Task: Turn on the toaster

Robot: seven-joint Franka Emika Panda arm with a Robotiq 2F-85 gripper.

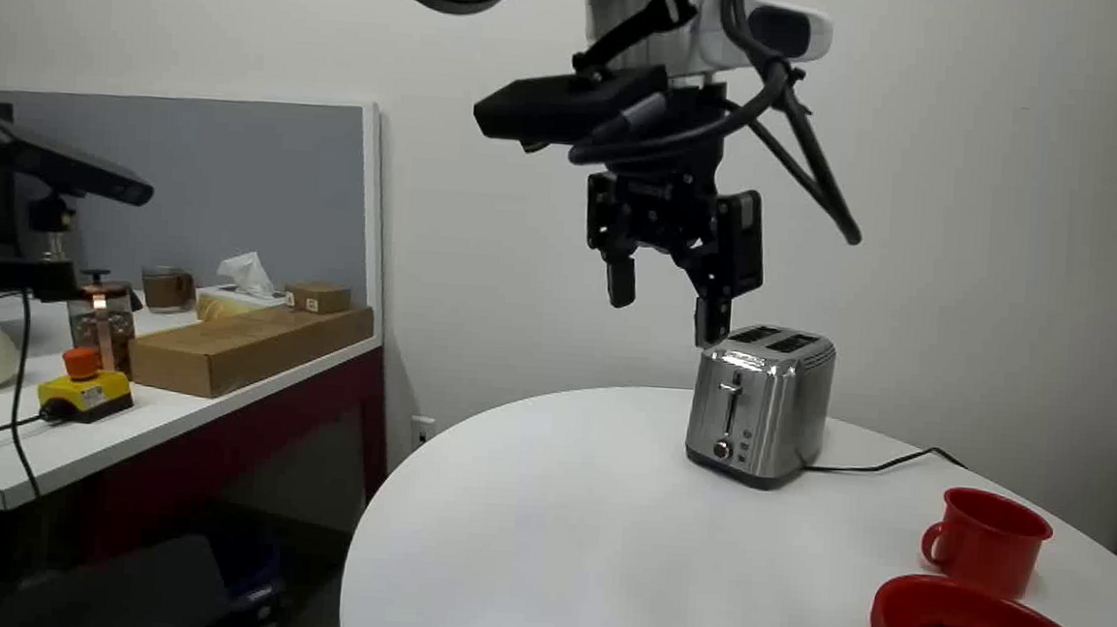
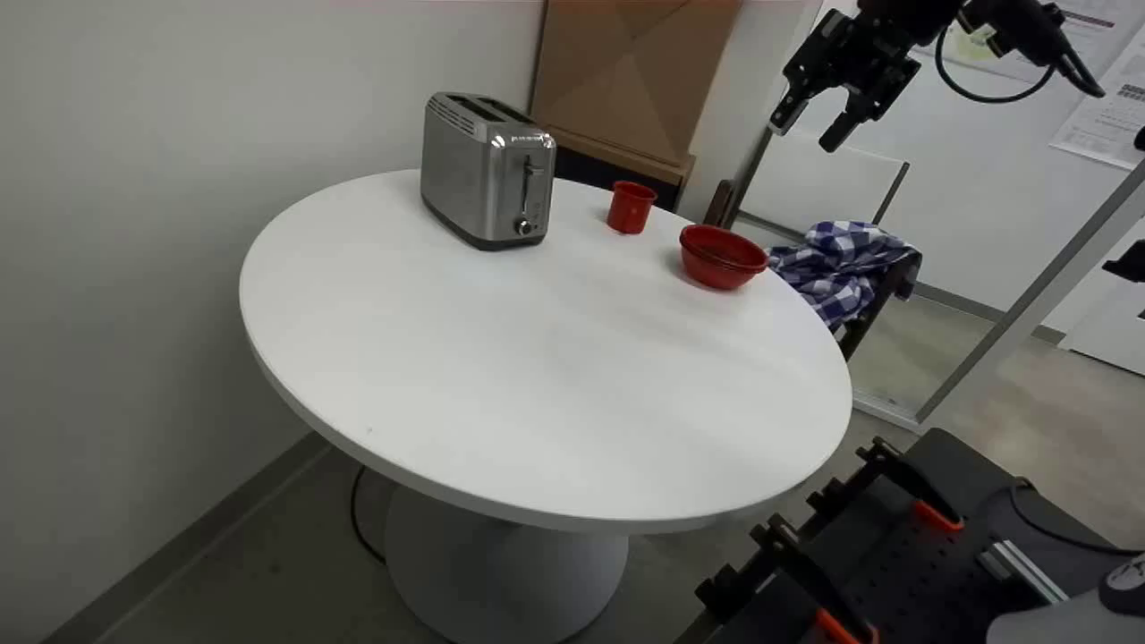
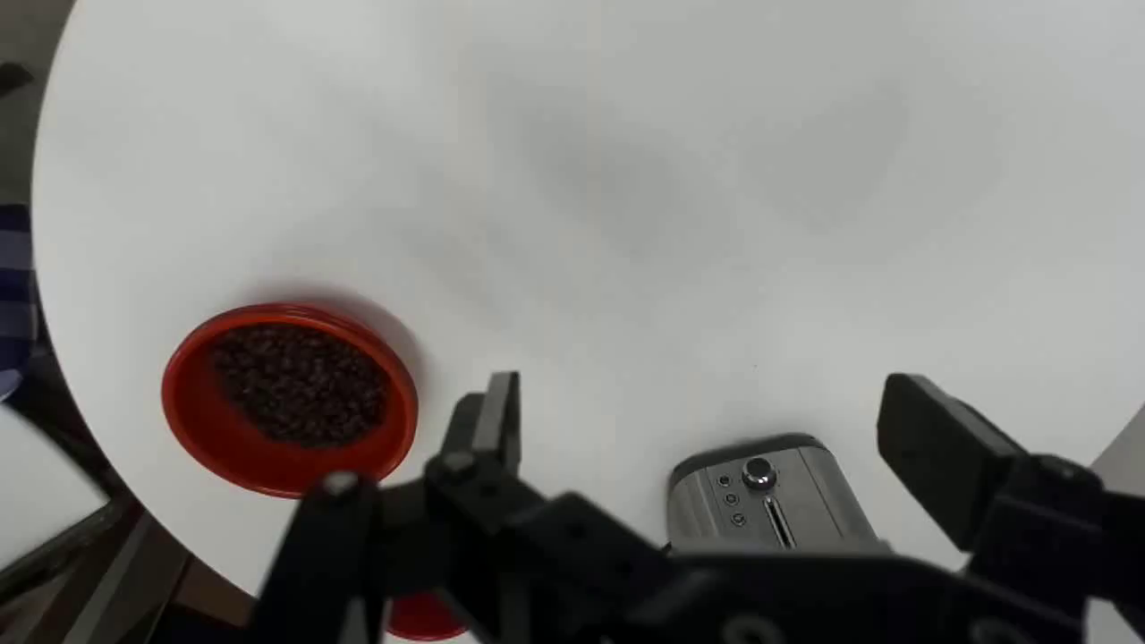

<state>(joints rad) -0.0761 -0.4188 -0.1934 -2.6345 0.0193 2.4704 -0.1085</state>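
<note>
Gripper (image 1: 666,304) spread, up above round white table (image 2: 501,385). Toaster (image 1: 761,403) on table near wall (image 1: 494,251), lever (image 1: 730,388) high on front, cord (image 1: 845,469) running off to side. Red mug (image 2: 631,209) apart from toaster; red bowl (image 2: 723,276) of small dark bits (image 3: 300,385) near mug, by table edge. Checked cloth (image 2: 836,264) on chair (image 2: 885,300) beyond.

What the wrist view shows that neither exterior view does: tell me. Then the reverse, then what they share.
Only the wrist view: the full spread of what look like dark beans in the red bowl.
Only the exterior views: the lever and slots of the toaster, in both; a tissue box and printed sheets, each in an exterior view.
All share: the gripper, the toaster, the red bowl, the white table, and the mug, mostly hidden in the wrist view.
</note>
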